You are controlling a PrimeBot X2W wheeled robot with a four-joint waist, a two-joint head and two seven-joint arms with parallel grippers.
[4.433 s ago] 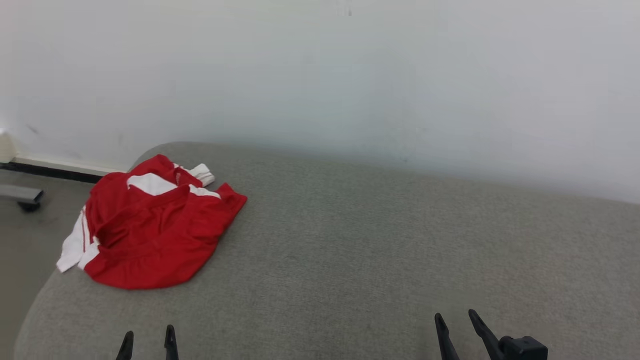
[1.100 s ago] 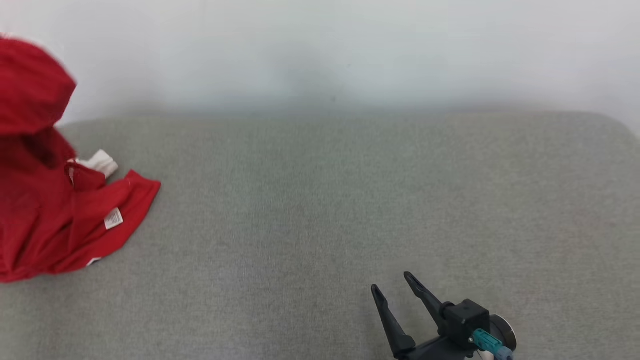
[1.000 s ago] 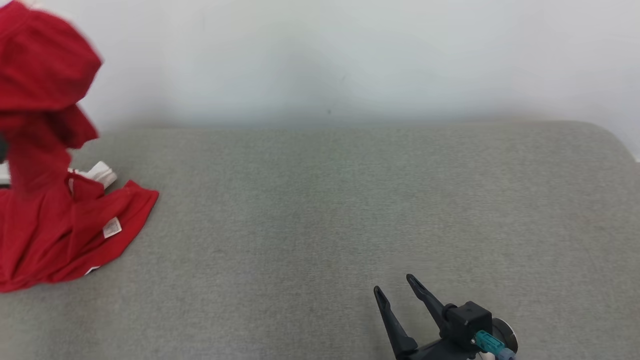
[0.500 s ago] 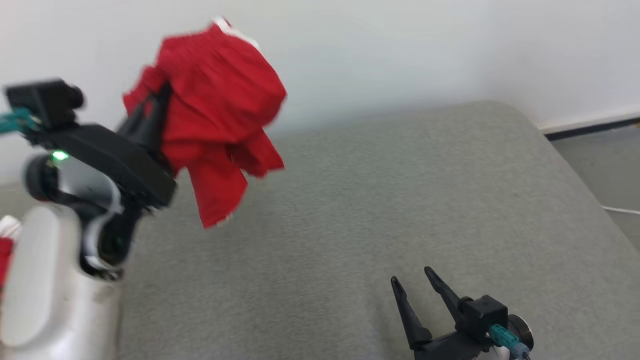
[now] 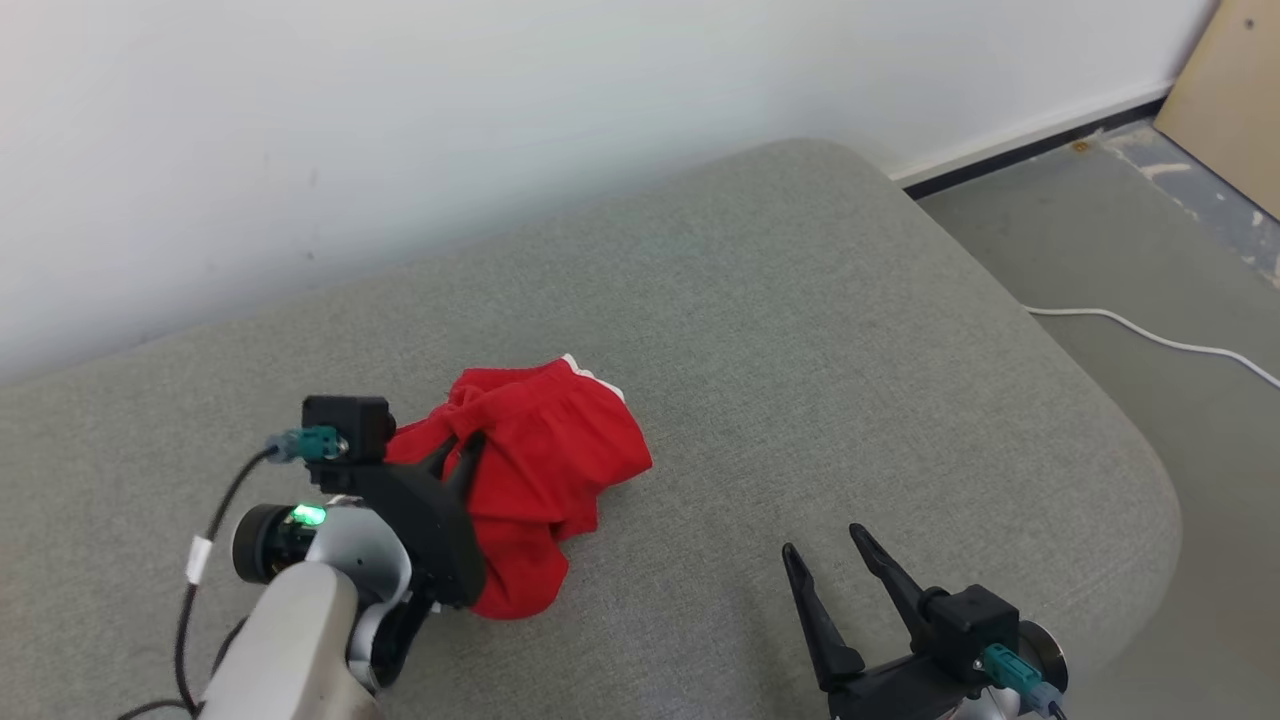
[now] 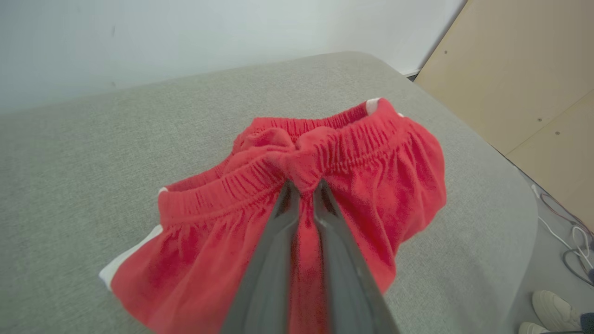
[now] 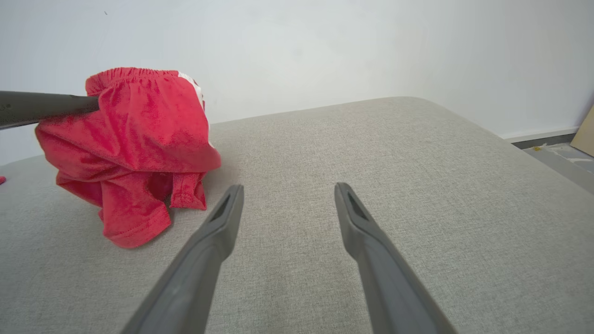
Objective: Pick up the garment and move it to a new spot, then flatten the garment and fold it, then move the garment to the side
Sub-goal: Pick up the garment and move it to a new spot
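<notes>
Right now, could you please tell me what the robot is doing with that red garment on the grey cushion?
The left pincer is shut on the elastic waistband of the red shorts, holding them bunched up with their lower folds touching the grey cushion. The right pincer is open and empty, apart from the shorts, over the cushion's near side. The shorts are not yet flattened or folded.

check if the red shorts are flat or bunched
Bunched up: the red shorts sit crumpled on the cushion, waistband pinched in the left gripper.
</notes>
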